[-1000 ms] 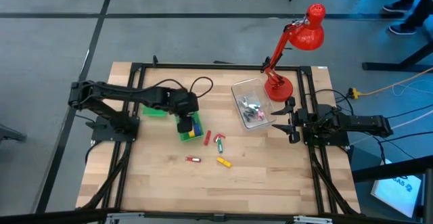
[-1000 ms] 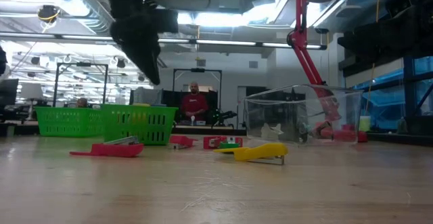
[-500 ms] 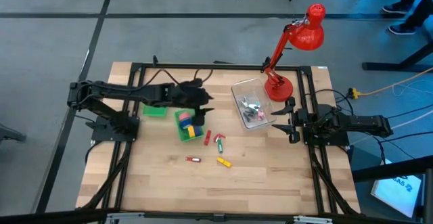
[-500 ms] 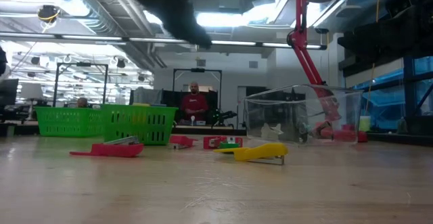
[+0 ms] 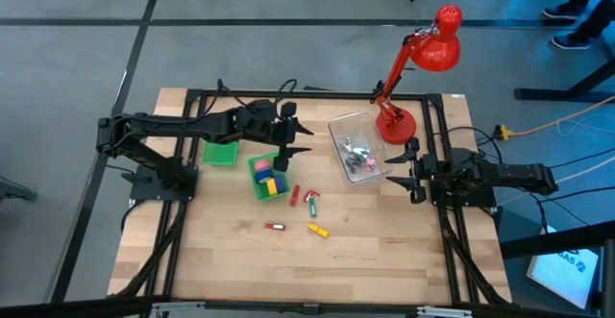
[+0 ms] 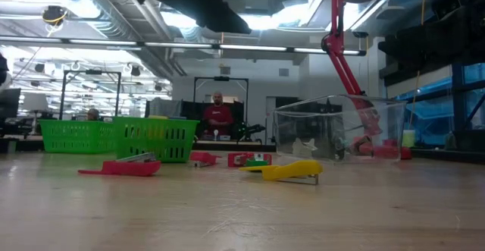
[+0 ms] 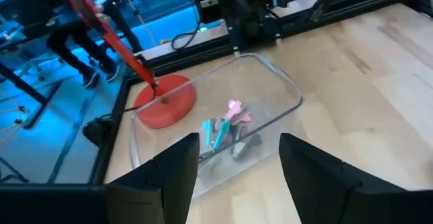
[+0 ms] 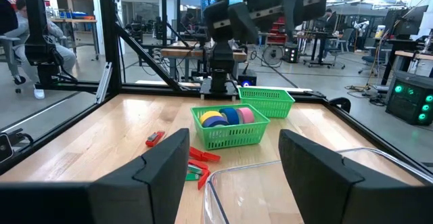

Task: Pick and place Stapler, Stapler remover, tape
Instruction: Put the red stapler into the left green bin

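My left gripper [image 5: 294, 137] has just lifted away from the green basket [image 5: 258, 185], where a second ago it hung low over the tape rolls [image 5: 271, 176]; now it sits up in the upper middle of the overhead frame, fingers spread wide with nothing between them, pointed toward the clear tub [image 5: 357, 148]. I take that to mean the tape is dropped off and I am free for the next piece. At the left of the overhead frame a second, flatter green basket [image 5: 220, 154] lies beside my arm. The tape basket is a plastic lattice, and in it the yellow, pink and blue rings sit packed together. Just right of it and lower, the small bright pieces lie scattered on the pale wood table [image 5: 221, 251]: a red stapler [image 5: 275, 227], a yellow one [image 5: 318, 231], and a red and green piece [image 5: 311, 202] near the basket's corner; which of them is the remover I cannot say. Further right, the tub is a glossy see-through plastic box with rounded corners, holding a small heap of pink and grey bits. Behind it stands the red desk lamp [image 5: 420, 68], smooth painted metal on a round base. At the far right my right gripper [image 5: 407, 175] waits by the table edge, also wide open and holding nothing.
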Motion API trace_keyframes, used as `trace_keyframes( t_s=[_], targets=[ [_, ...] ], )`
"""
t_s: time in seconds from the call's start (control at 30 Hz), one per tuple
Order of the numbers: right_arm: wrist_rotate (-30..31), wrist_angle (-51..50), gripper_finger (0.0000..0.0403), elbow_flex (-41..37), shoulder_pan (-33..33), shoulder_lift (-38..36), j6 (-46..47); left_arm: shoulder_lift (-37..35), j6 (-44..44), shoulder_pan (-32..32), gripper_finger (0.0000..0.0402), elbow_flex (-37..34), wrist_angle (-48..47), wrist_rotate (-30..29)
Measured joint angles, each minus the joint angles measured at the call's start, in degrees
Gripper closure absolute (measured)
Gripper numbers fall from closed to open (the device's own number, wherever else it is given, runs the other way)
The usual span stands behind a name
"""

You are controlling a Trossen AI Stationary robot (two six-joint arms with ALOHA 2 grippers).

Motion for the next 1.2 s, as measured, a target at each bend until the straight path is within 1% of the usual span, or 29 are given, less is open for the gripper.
trace_keyframes(
  t_s=[0.13, 0.27, 0.47, 0.57, 0.63, 0.8, 0.87, 0.97, 1.1, 1.2],
  targets=[
    [0.0, 0.0, 0.0171, 0.0, 0.0, 0.0, 0.0, 0.0, -0.4, -3.6, 0.0201, 0.0, -1.9, 0.0],
    [0.0, 0.0, 0.0171, 0.0, 0.0, 0.0, 0.0, 0.0, -1.6, -9.8, 0.0200, 0.0, -3.6, -1.3],
    [0.0, 0.0, 0.0171, 0.0, 0.0, 0.0, 0.0, 0.0, -3.1, -22.9, 0.0200, 0.0, -7.1, -11.7],
    [0.0, 0.0, 0.0171, 0.0, 0.0, 0.0, 0.0, 0.0, -3.6, -29.3, 0.0203, 0.0, -10.5, -15.6],
    [0.0, 0.0, 0.0171, 0.0, 0.0, 0.0, 0.0, 0.0, -5.6, -33.3, 0.0205, 0.0, -13.1, -18.5],
    [0.0, 0.0, 0.0171, 0.0, 0.0, 0.0, 0.0, 0.0, -11.6, -41.3, 0.0204, 0.0, -21.9, -22.2],
    [0.0, 0.0, 0.0171, 0.0, 0.0, 0.0, 0.0, 0.0, -13.2, -43.2, 0.0204, -0.2, -25.1, -23.2],
    [0.0, 0.0, 0.0171, 0.0, 0.0, 0.0, 0.0, 0.0, -16.9, -44.4, 0.0205, -2.5, -26.1, -24.0],
    [0.0, 0.0, 0.0171, 0.0, 0.0, 0.0, 0.0, 1.0, -21.7, -43.8, 0.0210, -5.2, -25.7, -24.1],
    [0.0, 0.0, 0.0171, 0.0, 0.0, 0.0, 0.0, 2.4, -22.6, -42.5, 0.0212, -6.6, -24.9, -24.1]
  ],
)
